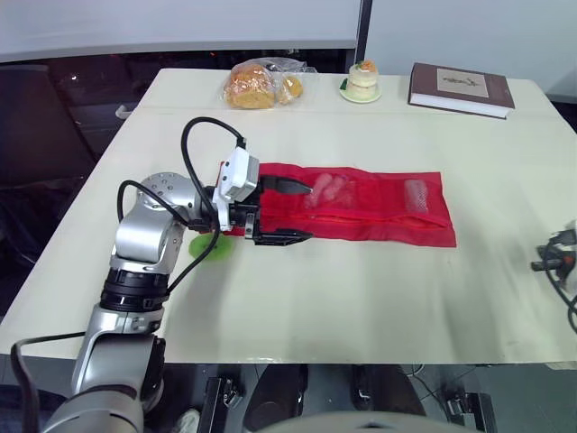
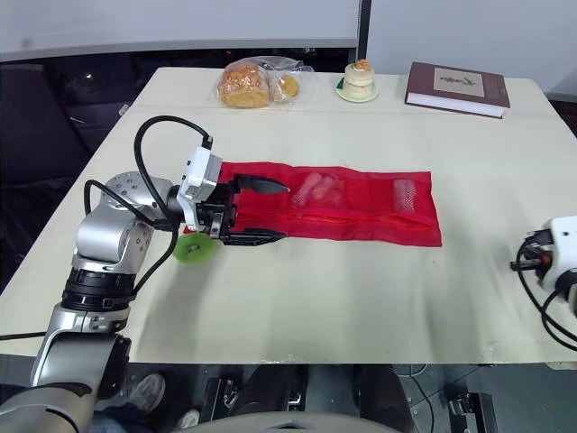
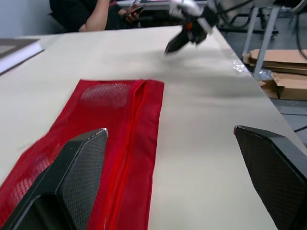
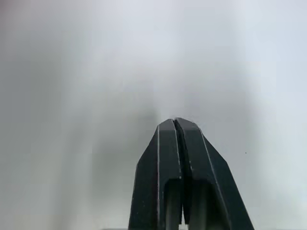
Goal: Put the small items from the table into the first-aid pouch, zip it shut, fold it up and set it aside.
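The red pouch (image 1: 361, 207) lies flat on the bench (image 1: 361, 298), items showing through its mesh, left pincer (image 1: 306, 212) released over its left end, right pincer (image 4: 175, 125) clenched well apart; zipping, folding and setting aside probably remain.

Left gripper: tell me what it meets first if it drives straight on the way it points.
The left gripper, open, straddles the front edge of the red pouch, so it would likely run along that first; its height above is unclear. Far beyond is the right gripper.
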Available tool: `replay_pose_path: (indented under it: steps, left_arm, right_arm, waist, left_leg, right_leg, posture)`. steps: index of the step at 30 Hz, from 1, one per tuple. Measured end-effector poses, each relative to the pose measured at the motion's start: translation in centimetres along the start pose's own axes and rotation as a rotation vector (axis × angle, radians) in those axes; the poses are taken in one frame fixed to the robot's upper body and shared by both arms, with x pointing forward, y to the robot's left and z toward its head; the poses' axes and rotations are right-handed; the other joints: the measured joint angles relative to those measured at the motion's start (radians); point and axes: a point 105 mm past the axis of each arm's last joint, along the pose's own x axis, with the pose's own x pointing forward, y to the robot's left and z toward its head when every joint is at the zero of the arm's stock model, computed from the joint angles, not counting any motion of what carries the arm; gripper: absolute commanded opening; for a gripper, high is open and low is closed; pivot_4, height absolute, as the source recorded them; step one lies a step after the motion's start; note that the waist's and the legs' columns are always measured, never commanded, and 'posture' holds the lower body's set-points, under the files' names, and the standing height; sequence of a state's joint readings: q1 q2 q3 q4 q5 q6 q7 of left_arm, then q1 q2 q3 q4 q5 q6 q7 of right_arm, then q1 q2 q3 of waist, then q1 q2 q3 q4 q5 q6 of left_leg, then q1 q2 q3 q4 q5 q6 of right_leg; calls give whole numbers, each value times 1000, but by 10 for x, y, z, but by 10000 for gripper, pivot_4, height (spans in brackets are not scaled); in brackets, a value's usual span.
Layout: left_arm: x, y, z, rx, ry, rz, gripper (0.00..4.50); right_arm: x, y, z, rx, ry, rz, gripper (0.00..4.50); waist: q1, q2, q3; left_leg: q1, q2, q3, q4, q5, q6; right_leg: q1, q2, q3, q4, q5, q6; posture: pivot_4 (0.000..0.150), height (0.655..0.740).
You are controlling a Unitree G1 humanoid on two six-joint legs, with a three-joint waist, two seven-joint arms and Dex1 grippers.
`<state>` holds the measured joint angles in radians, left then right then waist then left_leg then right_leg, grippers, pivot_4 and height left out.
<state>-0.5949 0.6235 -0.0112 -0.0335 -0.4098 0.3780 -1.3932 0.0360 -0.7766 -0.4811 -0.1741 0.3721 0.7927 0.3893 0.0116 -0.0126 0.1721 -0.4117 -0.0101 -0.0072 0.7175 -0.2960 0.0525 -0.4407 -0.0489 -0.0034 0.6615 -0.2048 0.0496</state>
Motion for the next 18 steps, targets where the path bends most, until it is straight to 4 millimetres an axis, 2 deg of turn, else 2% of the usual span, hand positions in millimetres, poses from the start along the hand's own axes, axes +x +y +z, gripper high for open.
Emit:
replay_pose_path:
  steps: [3, 5, 6, 8, 12, 13, 18]
  left_arm:
    - [1, 0, 3, 2, -12, 9, 45000]
    - [2, -1, 5, 6, -22, 10, 45000]
    - [2, -1, 5, 6, -22, 10, 45000]
    - [2, 0, 5, 8, -22, 11, 45000]
    - [2, 1, 8, 25, -25, 9, 45000]
    - [2, 1, 9, 28, -26, 9, 45000]
    - [4, 0, 9, 34, -25, 1, 45000]
  right_arm:
    - [5, 14, 10, 72, -60, 55, 187]
    - [4, 42, 21, 134, -111, 190, 8909]
    - [4, 50, 25, 155, -126, 226, 14645]
    - [3, 61, 31, 196, -142, 277, 20714]
    - [0, 84, 39, 258, -149, 369, 42397]
    - [0, 86, 38, 258, -139, 375, 44634]
    - [8, 111, 21, 259, -58, 416, 44634]
  waist:
    - [-3, 0, 0]
    - [-1, 1, 0]
    - [-1, 1, 0]
    - [0, 1, 0]
    - [4, 1, 0]
    - [4, 1, 0]
    - [0, 1, 0]
  left_leg:
    - [1, 1, 1, 0, 0, 0]
    - [1, 1, 0, -1, 0, 0]
    - [0, 1, 0, -1, 0, 0]
    - [0, 1, 0, 0, 0, 0]
    - [0, 0, 0, 0, 0, 0]
    - [0, 0, 0, 0, 0, 0]
    - [0, 0, 0, 0, 0, 0]
  right_leg:
    - [0, 1, 0, 0, 0, 0]
    - [0, 1, 0, 0, 0, 0]
    - [0, 0, 0, 0, 0, 0]
    - [0, 0, 0, 0, 0, 0]
    - [0, 0, 0, -1, 0, 0]
    - [0, 0, 0, -1, 0, 0]
    - [0, 0, 0, 0, 0, 0]
  posture:
    - [1500, 7289]
    - [1500, 7289]
    - [1500, 7289]
    - [1500, 7289]
    - [1500, 7289]
    - [1500, 7289]
    - [1500, 7289]
